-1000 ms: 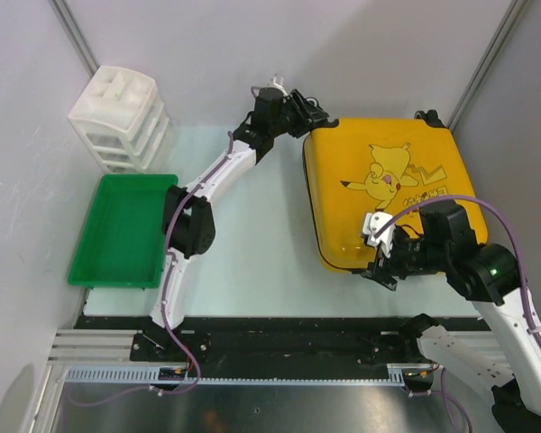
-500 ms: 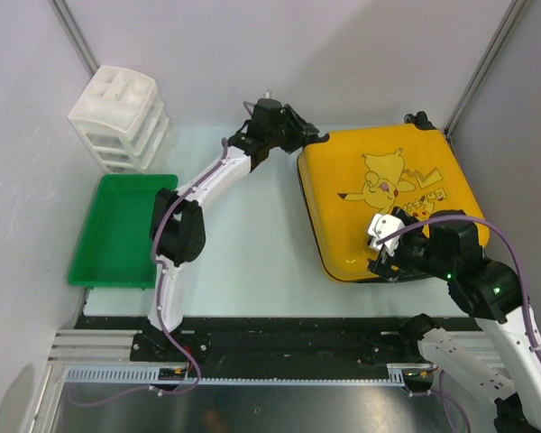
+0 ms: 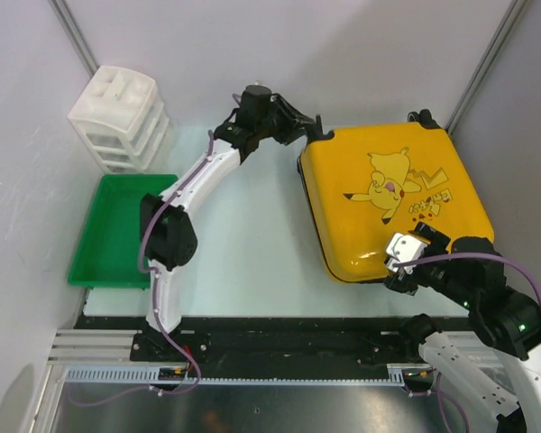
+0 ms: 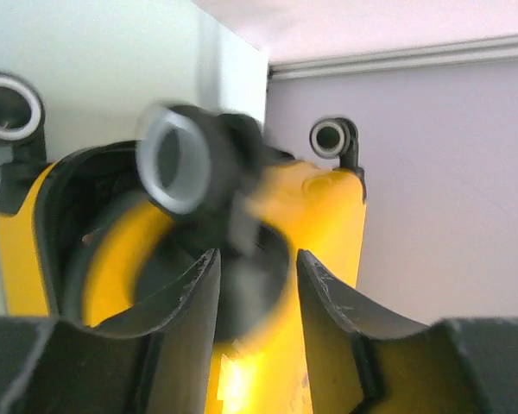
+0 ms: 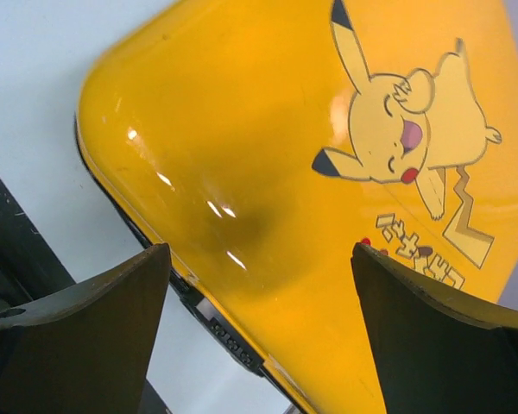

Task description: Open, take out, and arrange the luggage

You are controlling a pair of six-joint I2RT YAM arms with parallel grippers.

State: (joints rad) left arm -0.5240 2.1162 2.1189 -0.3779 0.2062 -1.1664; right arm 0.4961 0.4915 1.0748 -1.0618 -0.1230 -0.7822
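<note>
The luggage (image 3: 388,203) is a closed yellow suitcase that lies flat at the right of the table, Pikachu print up. My left gripper (image 3: 308,129) reaches its far left corner. In the left wrist view that gripper (image 4: 257,259) has its jaws partly apart around a blurred black wheel (image 4: 186,164); whether they press on it does not show. Above the middle of the luggage's near edge, my right gripper (image 3: 406,262) hangs wide open. Nothing sits between its fingers (image 5: 112,328), and the black zipper trim (image 5: 229,332) runs just below them.
A green tray (image 3: 122,230) lies at the left. Behind it, in the far left corner, stands a white drawer unit (image 3: 117,117). Grey walls close in the back and both sides. Two more suitcase wheels (image 4: 13,108) (image 4: 331,136) stick out by the back wall.
My right gripper has drawn back off the lid toward the near right and opened wider. The luggage has turned a little. My left arm has swung left, its gripper still at the corner.
</note>
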